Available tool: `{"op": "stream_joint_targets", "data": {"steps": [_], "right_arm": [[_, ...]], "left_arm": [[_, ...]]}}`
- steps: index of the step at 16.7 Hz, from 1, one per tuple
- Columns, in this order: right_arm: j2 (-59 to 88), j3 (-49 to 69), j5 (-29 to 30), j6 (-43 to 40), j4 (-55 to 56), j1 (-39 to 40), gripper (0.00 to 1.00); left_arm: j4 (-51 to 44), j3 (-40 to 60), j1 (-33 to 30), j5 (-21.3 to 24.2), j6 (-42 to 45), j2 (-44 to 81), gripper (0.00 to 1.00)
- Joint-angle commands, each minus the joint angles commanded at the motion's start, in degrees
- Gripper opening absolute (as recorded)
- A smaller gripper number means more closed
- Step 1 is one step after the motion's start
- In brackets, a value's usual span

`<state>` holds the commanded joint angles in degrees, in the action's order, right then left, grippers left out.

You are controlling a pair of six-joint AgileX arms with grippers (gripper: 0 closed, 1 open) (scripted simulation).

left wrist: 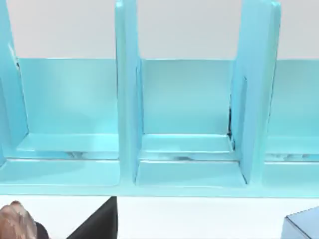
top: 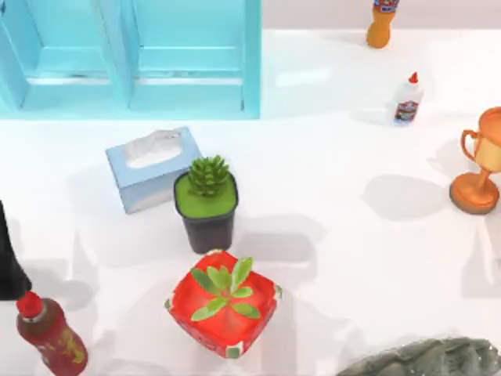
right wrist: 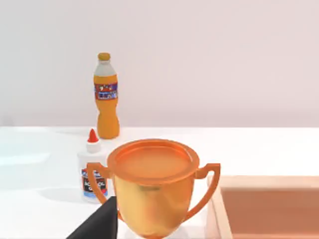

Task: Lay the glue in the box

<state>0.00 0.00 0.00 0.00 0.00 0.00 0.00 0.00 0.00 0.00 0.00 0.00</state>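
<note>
The small white glue bottle [top: 408,99] [right wrist: 92,172] with a pointed red cap is seen upright at the table's far right, between the orange drink bottle [top: 381,23] [right wrist: 106,96] and the copper trophy [top: 481,161] [right wrist: 153,187]. Whether either gripper is open or closed cannot be told.

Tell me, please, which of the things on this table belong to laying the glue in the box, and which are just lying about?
For the job:
- small white glue bottle with orange-red cap
- shallow tan box, seen beside the trophy

Lying about:
- orange trophy
- orange drink bottle
- light blue tissue box
- cactus in dark pot
- plant in red pot
- dark red sauce bottle
- turquoise divided rack
</note>
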Motion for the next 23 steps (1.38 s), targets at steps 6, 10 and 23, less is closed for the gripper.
{"op": "stream_joint_targets", "data": {"steps": [6,10,23], "right_arm": [[5.19,5.24,-0.17,3.12,-1.63,1.75,1.00],[17.29,17.50,0.21,8.32,-3.97,4.66,1.00],[81.74,63.54,9.05,16.52,-14.52,9.95,1.00]], "left_arm": [[0.00,0.00,0.00,0.00,0.00,0.00,1.00],[0.00,0.00,0.00,0.00,0.00,0.00,1.00],[0.00,0.00,0.00,0.00,0.00,0.00,1.00]]}}
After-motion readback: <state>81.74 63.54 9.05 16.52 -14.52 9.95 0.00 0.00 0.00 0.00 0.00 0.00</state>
